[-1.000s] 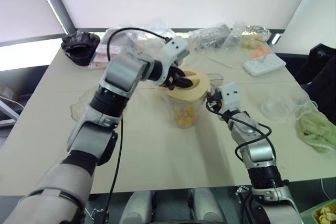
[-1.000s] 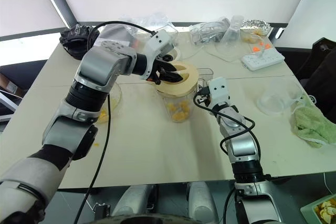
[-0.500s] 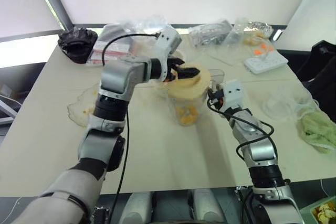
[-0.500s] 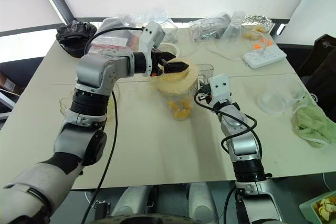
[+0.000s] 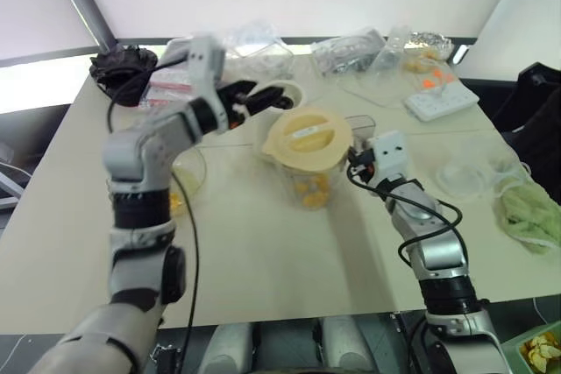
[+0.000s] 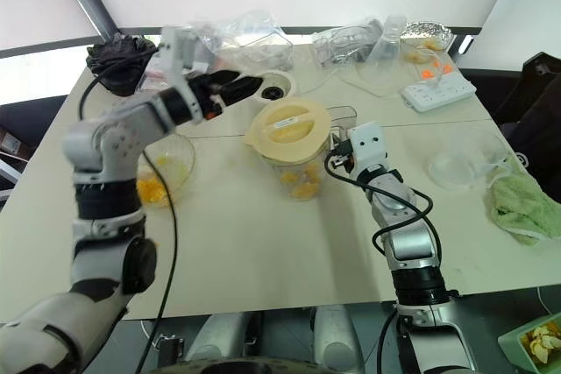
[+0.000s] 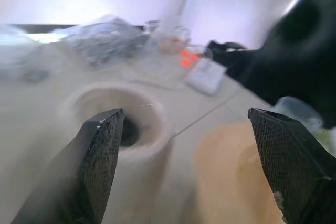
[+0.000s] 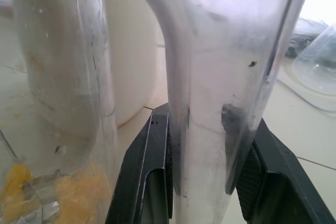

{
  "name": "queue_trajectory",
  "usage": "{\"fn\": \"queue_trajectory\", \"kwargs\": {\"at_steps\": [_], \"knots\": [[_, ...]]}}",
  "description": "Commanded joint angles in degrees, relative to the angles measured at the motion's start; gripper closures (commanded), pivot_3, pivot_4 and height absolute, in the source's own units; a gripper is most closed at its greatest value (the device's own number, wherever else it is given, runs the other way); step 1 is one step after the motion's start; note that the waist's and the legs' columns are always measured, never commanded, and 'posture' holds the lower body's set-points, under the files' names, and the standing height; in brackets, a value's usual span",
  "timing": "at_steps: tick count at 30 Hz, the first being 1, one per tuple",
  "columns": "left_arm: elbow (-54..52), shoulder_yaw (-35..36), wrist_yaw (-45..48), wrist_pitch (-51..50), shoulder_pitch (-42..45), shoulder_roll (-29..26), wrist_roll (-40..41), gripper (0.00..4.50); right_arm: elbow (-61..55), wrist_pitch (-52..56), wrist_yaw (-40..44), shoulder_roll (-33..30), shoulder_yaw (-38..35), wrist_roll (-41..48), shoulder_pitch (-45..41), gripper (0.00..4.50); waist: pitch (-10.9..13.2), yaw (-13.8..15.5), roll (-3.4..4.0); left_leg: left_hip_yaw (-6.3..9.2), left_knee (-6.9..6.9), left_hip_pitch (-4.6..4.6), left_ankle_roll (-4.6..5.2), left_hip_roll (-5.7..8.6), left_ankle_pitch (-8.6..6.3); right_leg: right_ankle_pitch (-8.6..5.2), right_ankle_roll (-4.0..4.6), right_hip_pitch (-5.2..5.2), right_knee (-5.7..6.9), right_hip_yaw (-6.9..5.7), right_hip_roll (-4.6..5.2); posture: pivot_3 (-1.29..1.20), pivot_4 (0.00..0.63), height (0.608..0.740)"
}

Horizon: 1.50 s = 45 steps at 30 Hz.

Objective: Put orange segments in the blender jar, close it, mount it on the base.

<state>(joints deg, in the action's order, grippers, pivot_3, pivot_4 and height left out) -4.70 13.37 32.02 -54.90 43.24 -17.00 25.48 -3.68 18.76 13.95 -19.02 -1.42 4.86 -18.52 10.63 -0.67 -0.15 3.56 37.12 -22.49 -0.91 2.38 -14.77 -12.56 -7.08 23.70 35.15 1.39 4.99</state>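
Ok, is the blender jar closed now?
Looks closed: the cream lid covers the blender jar mouth. Left gripper open, off it. Seating cannot tell.

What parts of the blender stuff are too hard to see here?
- Lid: whether it is pressed fully shut on the blender jar, head views, too small.
- Base: left wrist view, blurred.
- Jar's blade: right wrist view, hidden behind orange segments and smeared plastic.
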Motion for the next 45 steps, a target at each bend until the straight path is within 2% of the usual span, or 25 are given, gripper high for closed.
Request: {"fn": "queue_trajectory", "kwargs": {"at_steps": [1, 7, 12, 14, 20, 23, 27, 35, 45], "knots": [[-9.8, 2.7, -1.5, 2.3, -5.7, -2.7, 1.3, 0.60, -5.6, 3.1, -0.2, -1.6, -4.9, 2.3, -1.4, 3.51, 0.1, 0.1, -0.10, 0.00, 0.00, -0.02, 0.00, 0.01, 0.00, 0.00, 0.00, 0.00, -0.02, 0.00, 0.02, 0.00, 0.150, 0.740], [-21.9, 1.0, -1.6, 5.2, -22.7, -4.8, 2.3, 0.60, -9.3, 11.4, -0.5, -4.5, -12.7, 7.6, -5.7, 3.51, 0.2, 0.0, -0.17, -0.07, -0.05, -0.11, 0.00, -0.01, -0.01, 0.00, 0.04, 0.13, -0.04, 0.04, 0.04, 0.00, 0.150, 0.740], [-23.8, -4.8, -1.6, 11.5, -35.3, -4.0, -0.4, 0.60, -8.3, 18.8, -1.3, -8.4, -18.4, 11.6, -14.8, 3.51, 0.2, 0.0, -0.12, -0.17, 0.01, -0.50, -0.09, -0.10, 0.06, 0.03, 0.39, 0.64, 0.00, 0.08, 0.00, 0.00, 0.150, 0.740], [-22.0, -8.5, -0.3, 16.2, -39.1, -5.1, -3.4, 0.60, -5.8, 21.0, -2.0, -10.1, -18.5, 11.9, -21.6, 3.51, 0.2, -0.1, -0.11, -0.18, 0.03, -0.55, -0.10, -0.11, 0.07, 0.03, 0.43, 0.67, 0.01, 0.07, -0.02, 0.00, 0.150, 0.740], [-19.0, -13.1, -0.4, 22.7, -40.6, -4.5, -6.2, 0.60, 5.5, 20.6, -2.8, -10.6, -16.5, 11.2, -37.8, 3.51, 0.2, -0.1, -0.10, -0.22, 0.05, -0.68, -0.09, -0.15, 0.08, 0.05, 0.51, 0.81, -0.02, 0.06, -0.05, 0.00, 0.150, 0.740], [-16.0, -14.5, 0.0, 27.6, -40.7, -4.8, -8.6, 0.60, 12.7, 17.8, -2.7, -7.4, -13.7, 10.5, -45.8, 3.51, 0.2, -0.6, -0.06, -0.32, 0.01, -0.70, -0.08, -0.16, 0.07, 0.07, 0.50, 0.88, -0.01, 0.09, -0.04, 0.00, 0.150, 0.740], [-15.2, -16.2, -1.6, 30.3, -40.6, -3.2, -10.2, 0.60, 22.1, 12.5, -2.2, -2.2, -10.1, 8.9, -52.2, 3.51, 0.2, -0.6, -0.05, -0.31, -0.04, -0.79, -0.08, -0.17, 0.08, 0.20, 0.32, 1.02, 0.05, 0.08, -0.07, 0.00, 0.150, 0.740], [-17.7, -17.1, -4.9, 31.1, -42.7, -1.4, -11.7, 0.60, 38.3, 1.7, -2.5, 4.4, -7.0, 6.3, -57.4, 3.51, 0.3, 0.2, -0.06, -0.18, -0.04, -0.97, -0.09, -0.11, 0.08, 0.21, 0.31, 1.13, 0.06, 0.01, -0.01, 0.00, 0.150, 0.740], [-18.7, -17.2, -6.7, 31.9, -44.4, -1.6, -13.1, 0.60, 50.0, -6.9, -4.0, 5.3, -6.2, 3.0, -57.2, 3.51, 0.3, -0.6, -0.04, -0.23, -0.06, -0.96, -0.10, -0.09, 0.08, 0.23, 0.34, 1.21, 0.12, 0.01, -0.12, 0.00, 0.150, 0.740]]}}
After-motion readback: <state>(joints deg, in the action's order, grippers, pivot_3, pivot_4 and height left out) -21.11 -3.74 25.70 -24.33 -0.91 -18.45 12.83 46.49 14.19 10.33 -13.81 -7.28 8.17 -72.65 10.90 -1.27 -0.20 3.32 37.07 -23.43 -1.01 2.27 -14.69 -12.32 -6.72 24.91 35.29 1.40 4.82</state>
